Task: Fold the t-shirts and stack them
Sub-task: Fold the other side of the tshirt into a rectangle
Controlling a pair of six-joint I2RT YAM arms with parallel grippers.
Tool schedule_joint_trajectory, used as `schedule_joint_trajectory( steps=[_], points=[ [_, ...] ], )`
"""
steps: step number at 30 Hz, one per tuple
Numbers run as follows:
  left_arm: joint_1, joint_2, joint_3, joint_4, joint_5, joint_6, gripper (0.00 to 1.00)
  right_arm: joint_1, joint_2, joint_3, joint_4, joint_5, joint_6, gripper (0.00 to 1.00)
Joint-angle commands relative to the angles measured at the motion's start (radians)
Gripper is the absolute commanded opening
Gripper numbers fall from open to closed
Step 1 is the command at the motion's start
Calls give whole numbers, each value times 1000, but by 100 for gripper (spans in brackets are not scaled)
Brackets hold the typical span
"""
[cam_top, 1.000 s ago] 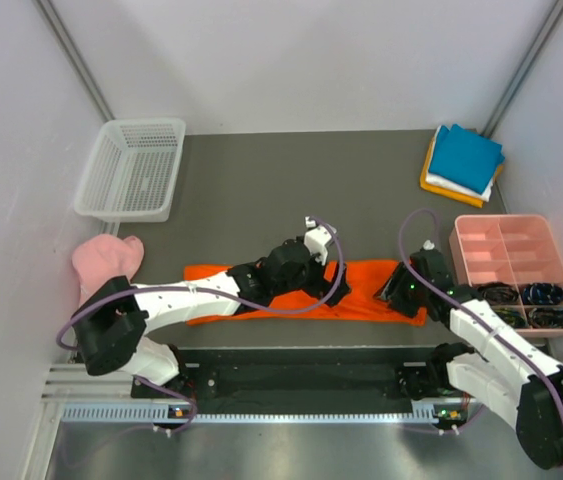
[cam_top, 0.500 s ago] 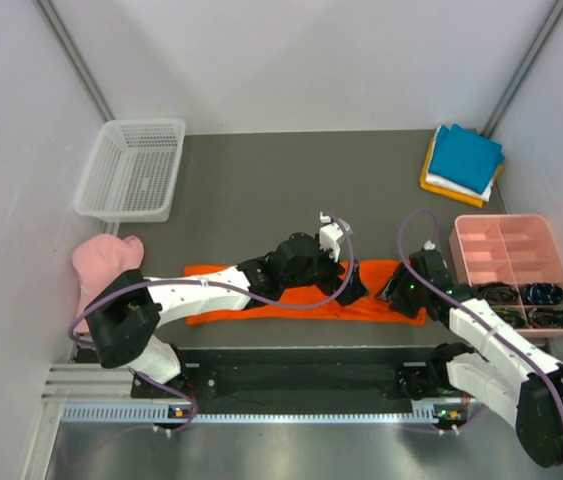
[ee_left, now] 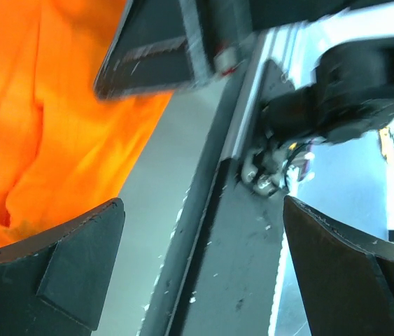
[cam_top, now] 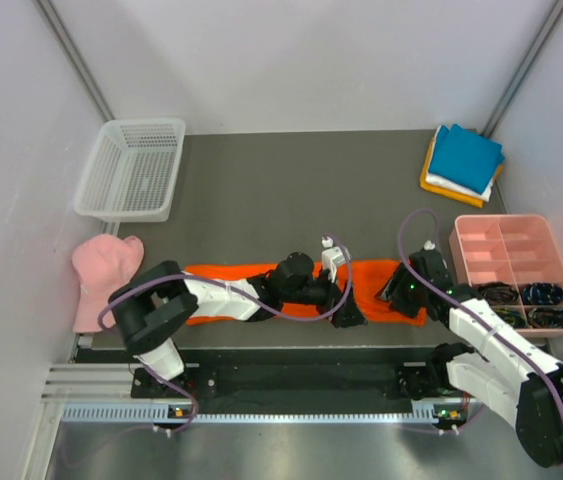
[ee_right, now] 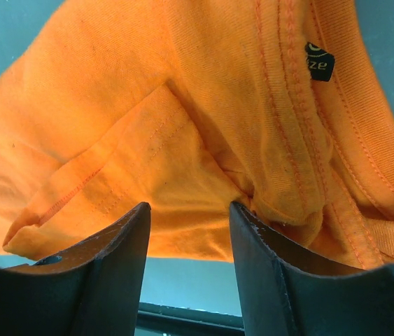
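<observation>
- Your bright orange fabric t-shirt [cam_top: 369, 288] lies stretched in a long, narrow band across the near side of the dark grey table [cam_top: 281, 190].
- Your left gripper [cam_top: 349, 312] hangs at the orange t-shirt's near edge, a little right of its middle. Its fingers are spread wide with nothing between them, and orange cloth shows beside one finger in the left wrist view.
- Your right gripper [cam_top: 393, 290] sits at the orange t-shirt's right end, the collar end. Its jaws stand partly apart, and the stitched collar and a small black label [ee_right: 319, 61] show just past the fingertips. You cannot tell whether the jaws pinch the cloth or only rest against it.
- A stack of folded t-shirts [cam_top: 466, 157], teal blue on top with white and amber yellow below, lies well beyond the orange t-shirt's right end, toward the far side.
- A pink compartment tray [cam_top: 458, 255] stands just past that same right end.
- A pale pink cap [cam_top: 101, 262] lies off the orange t-shirt's left end, and a white mesh basket [cam_top: 131, 168] stands farther back from it.
</observation>
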Motion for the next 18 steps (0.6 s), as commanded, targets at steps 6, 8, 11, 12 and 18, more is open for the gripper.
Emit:
schedule_joint_trajectory(
  steps=[6,8,11,12,18],
  points=[
    [7,154,-35,269,50,-71,99,12,-5,-2,-76,52,-10,50],
    [13,163,-43,283,51,-77,99,12,-10,-1,-82,52,-10,50],
    [21,165,-63,290,60,-83,99,12,-11,1,-84,57,-12,50],
    [21,153,-69,286,62,-83,99,12,-11,1,-84,55,-12,50],
    [32,96,-121,232,48,-72,99,12,-10,1,-78,52,-9,50]
  ],
)
